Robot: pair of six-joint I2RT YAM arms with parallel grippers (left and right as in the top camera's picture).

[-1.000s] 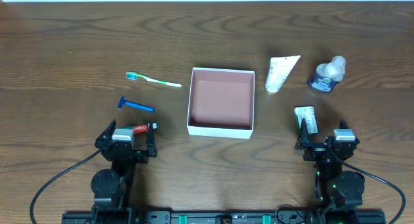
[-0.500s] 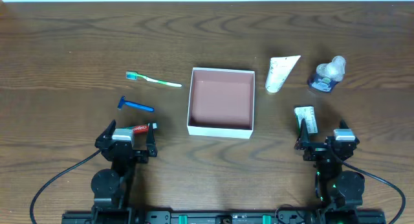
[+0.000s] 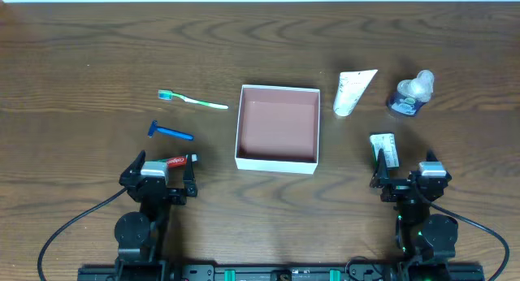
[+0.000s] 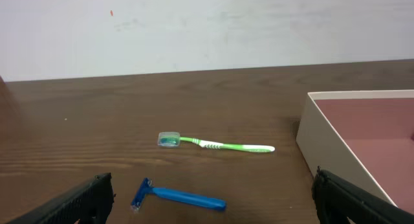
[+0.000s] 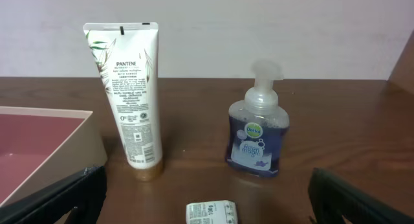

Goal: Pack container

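Observation:
The container (image 3: pixel 277 128), a square white-walled box with a pinkish-brown inside, sits lidless in the middle of the table. Left of it lie a green toothbrush (image 3: pixel 192 100), a blue razor (image 3: pixel 171 132) and a small red toothpaste tube (image 3: pixel 178 161). To its right are a white Pantene tube (image 3: pixel 352 91), a blue soap pump bottle (image 3: pixel 411 94) and a small white box (image 3: pixel 383 149). My left gripper (image 3: pixel 160 177) is open above the red tube. My right gripper (image 3: pixel 405 177) is open above and just in front of the small white box. Neither holds anything.
The left wrist view shows the razor (image 4: pixel 179 196), the toothbrush (image 4: pixel 217 144) and the container's wall (image 4: pixel 323 146). In the right wrist view the Pantene tube (image 5: pixel 132 101) and the soap bottle (image 5: pixel 257 130) lie ahead. A pale wall borders the table's far edge.

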